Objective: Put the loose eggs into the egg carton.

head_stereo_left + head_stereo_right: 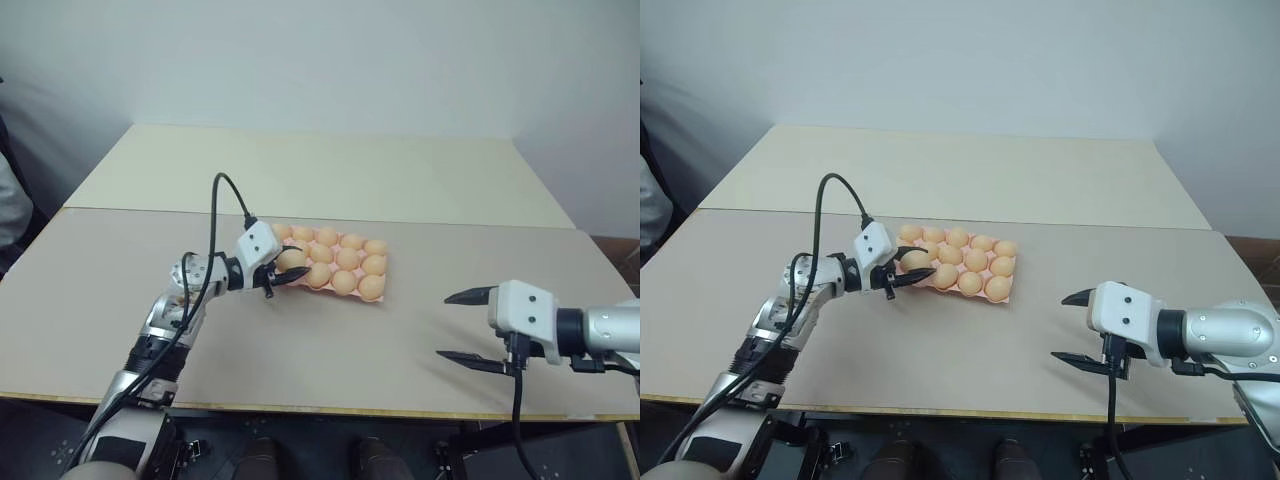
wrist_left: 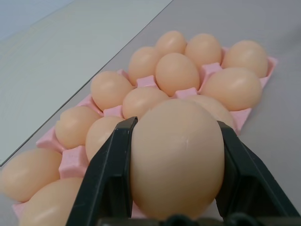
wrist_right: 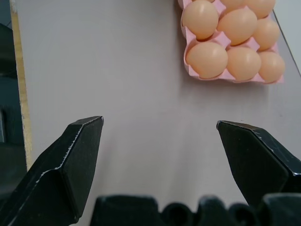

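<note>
**First egg just lifted out**

Left claw (image 1: 285,277) pinches one tan egg (image 2: 176,157) between its black fingers, held just above the near-left corner of the pink egg carton (image 1: 385,285). Carton sits on the surface (image 1: 330,350), directly ahead of that claw; approx. all other cups still hold eggs. Right claw (image 1: 468,327) hangs spread wide w/ nothing in it, well apart from the carton, over bare surface. No other loose eggs seen. Judged: task just begun; what's next is setting this egg down outside the carton and letting go.
</note>
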